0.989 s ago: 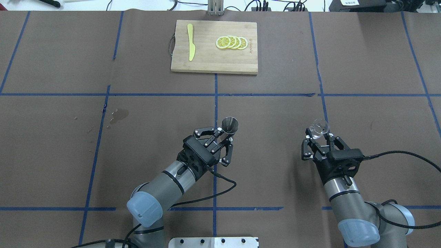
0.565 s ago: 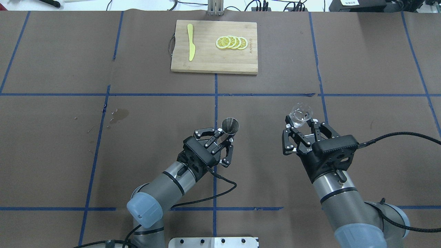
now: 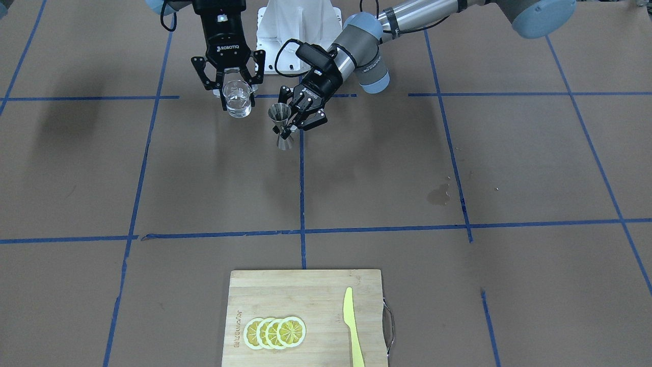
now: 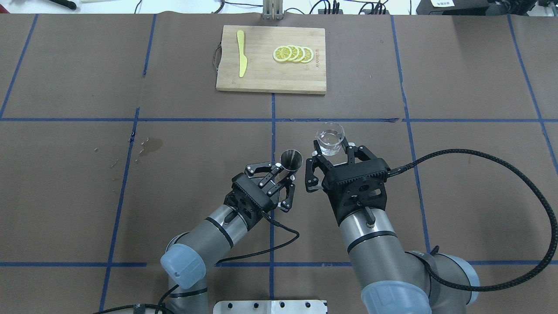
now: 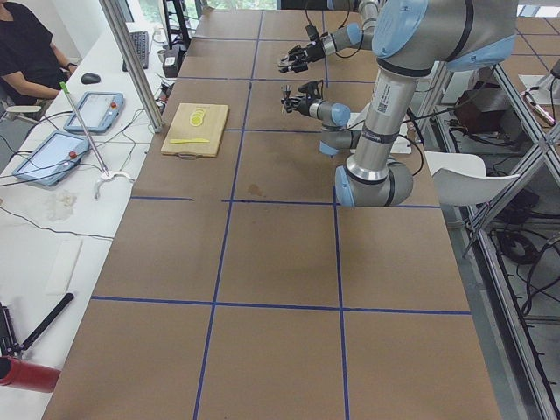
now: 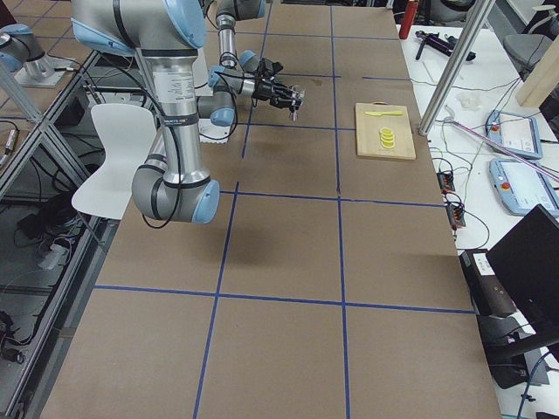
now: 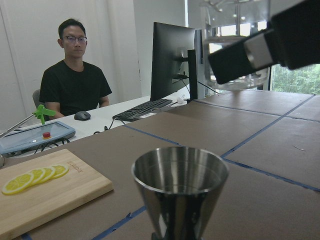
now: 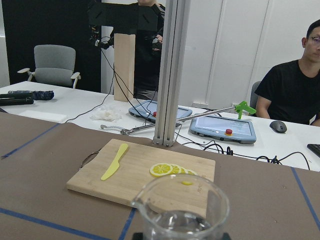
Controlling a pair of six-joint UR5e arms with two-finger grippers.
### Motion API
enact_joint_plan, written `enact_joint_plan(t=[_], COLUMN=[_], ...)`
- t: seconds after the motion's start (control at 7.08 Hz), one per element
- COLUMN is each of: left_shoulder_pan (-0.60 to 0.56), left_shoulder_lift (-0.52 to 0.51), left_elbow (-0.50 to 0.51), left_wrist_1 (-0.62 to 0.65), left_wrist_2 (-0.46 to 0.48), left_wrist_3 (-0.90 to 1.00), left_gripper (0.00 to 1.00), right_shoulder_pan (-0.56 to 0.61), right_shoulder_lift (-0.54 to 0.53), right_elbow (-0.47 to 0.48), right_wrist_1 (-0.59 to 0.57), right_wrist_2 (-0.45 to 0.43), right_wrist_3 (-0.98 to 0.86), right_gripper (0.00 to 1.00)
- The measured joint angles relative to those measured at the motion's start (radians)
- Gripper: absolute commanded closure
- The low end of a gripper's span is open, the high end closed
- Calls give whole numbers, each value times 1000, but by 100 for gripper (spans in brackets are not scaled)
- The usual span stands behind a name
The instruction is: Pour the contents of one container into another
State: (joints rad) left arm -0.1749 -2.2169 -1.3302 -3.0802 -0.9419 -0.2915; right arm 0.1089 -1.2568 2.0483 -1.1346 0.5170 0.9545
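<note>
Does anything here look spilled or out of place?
Yes: a dark blotch with small specks around it marks the brown table cover, on the robot's left beside a blue tape line. It looks like spilled liquid, wet or dried. The glass cup and jigger are both held upright, apart from it.

Grey arms [image 4: 218,229], blue caps [image 4: 183,263], black end effectors [image 4: 285,173]

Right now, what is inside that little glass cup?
Clear liquid partly fills the glass cup; nothing else shows. The right tool grips its sides, hiding the exact level.
</note>
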Motion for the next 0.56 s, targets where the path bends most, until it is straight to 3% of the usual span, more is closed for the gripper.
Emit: enact_joint_plan(t=[0.56], left_shoulder_pan=[1], left_shoulder_lift=[-1], left_elbow=[0], left_wrist_1=[0], left_wrist_2=[0], left_wrist_3=[-1], left_gripper=[100], right_shoulder_pan=[-22], right_shoulder_lift=[48], right_elbow=[28], right_wrist_1=[-202], right_wrist_2=[3], right_wrist_3=[-34], right_gripper=[100])
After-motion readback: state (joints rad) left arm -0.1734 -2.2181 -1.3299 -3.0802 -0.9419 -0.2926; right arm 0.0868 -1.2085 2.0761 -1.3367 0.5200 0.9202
